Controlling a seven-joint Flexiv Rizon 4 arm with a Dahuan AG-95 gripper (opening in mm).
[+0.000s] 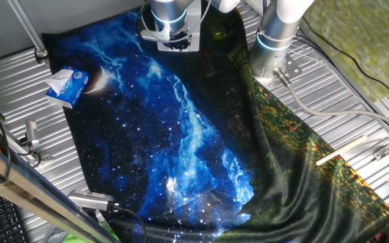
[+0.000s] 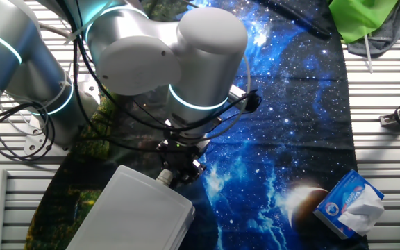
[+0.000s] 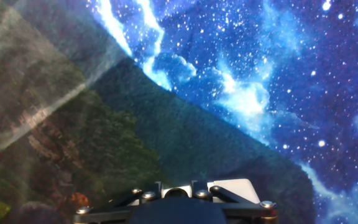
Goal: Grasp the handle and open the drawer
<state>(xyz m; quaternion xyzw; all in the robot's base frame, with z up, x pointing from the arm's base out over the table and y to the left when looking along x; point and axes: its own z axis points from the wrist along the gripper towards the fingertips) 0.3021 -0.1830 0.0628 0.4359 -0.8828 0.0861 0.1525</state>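
Drawer (image 2: 141, 212) nearest, lower left of the other fixed view, white box tilted on cloth (image 2: 304, 104). Gripper (image 2: 176, 170) right at its upper edge, touching box front; handle itself visible beside fingers. Cannot tell whether jaws clamp or stand apart. Hand view: linkage bottom centre, white drawer edge (image 3: 238, 186) just beyond. Tissue box (image 2: 349, 203) lower right, well apart. Farther back, arm (image 2: 186, 48) fills upper left.

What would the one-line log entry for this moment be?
phase: at drawer front | gripper: at the front edge of the drawer, jaw state unclear | handle: visible | tissue box: apart, on cloth
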